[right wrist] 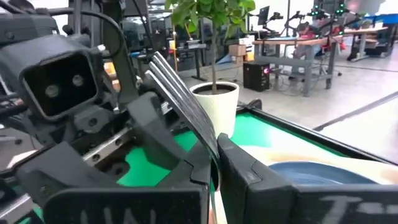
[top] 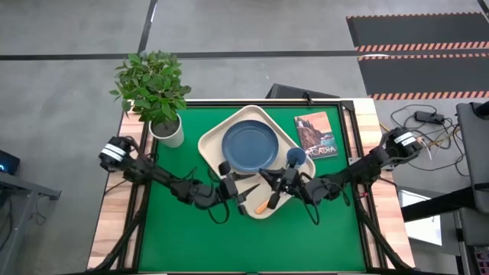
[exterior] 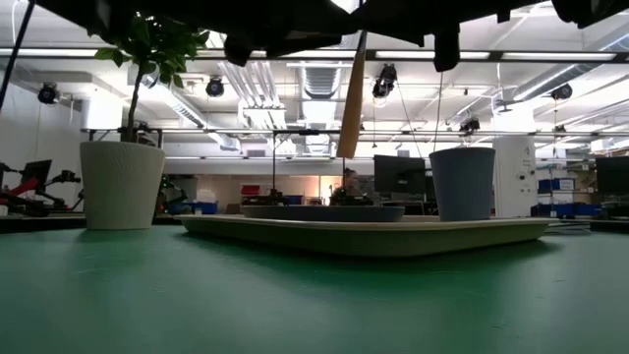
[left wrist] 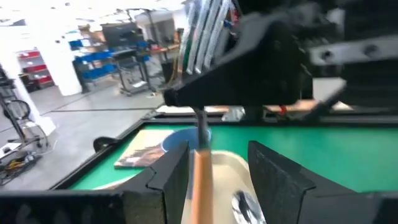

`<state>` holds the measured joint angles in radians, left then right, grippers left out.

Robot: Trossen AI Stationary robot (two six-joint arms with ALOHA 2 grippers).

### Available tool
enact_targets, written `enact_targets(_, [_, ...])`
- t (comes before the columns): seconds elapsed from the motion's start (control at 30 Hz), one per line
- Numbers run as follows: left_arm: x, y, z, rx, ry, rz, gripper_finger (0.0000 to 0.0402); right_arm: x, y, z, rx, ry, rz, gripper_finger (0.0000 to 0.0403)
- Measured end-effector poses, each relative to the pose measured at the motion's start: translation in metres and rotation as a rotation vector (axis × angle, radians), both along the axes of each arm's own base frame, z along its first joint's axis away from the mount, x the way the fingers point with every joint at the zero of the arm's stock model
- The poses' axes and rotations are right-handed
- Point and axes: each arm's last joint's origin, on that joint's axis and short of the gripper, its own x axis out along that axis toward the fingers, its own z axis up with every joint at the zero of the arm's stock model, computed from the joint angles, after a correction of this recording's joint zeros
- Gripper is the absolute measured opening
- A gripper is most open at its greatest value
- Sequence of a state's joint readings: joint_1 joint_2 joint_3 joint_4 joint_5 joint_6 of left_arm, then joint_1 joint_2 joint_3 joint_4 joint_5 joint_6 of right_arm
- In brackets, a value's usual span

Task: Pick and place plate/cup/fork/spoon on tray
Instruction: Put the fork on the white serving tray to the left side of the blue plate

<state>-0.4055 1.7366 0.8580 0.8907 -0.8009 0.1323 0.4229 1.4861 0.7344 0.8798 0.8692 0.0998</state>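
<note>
The cream tray (top: 210,141) lies mid-table with the blue plate (top: 248,147) on it and the blue cup (top: 296,156) upright by its right rim. The spoon lies on the tray's near corner; its orange handle (top: 263,205) shows in the high view and its bowl (left wrist: 245,202) in the left wrist view. My right gripper (top: 273,186) is shut on the fork (right wrist: 174,81) above the tray, tines up. My left gripper (top: 238,192) is open, with its fingers on either side of the fork's hanging orange handle (left wrist: 200,180). I cannot tell whether they touch it. My right gripper pinches the fork between its two fingers at the metal neck just below the tines (right wrist: 208,140). The fork stands nearly upright, tines above the fingers. Its handle (exterior: 352,98) hangs below them, clear of the tray and plate.
A white pot with a green plant (top: 166,130) stands at the far left of the green mat. A book (top: 315,134) lies right of the tray. The two arms meet close together over the tray's near edge.
</note>
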Motion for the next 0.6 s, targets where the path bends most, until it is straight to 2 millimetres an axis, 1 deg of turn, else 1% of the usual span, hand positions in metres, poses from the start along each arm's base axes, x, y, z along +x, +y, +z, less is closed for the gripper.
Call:
enact_targets(0.1, [0.006,0.003,-0.004,-0.013,-0.038,0.037,0.0145,0.002,0.001,-0.001,0.002,0.001,-0.011,0.0008])
enact_targets(0.17, [0.009,0.006,-0.007,-0.011,-0.031,0.072,0.0145,0.004,0.001,0.0,0.005,-0.003,-0.021,0.0008])
enact_targets(0.37, [0.017,0.005,-0.011,-0.022,-0.033,0.081,0.0145,0.004,0.001,0.002,0.015,-0.012,-0.03,0.0008])
enact_targets(0.5, [0.021,0.007,-0.015,-0.029,-0.027,0.11,0.0145,0.004,0.0,0.002,0.019,-0.013,-0.078,0.0008])
enact_targets(0.6, [0.023,0.008,-0.014,-0.03,-0.03,0.119,0.0141,0.004,0.0,0.002,0.031,-0.019,-0.085,0.0008])
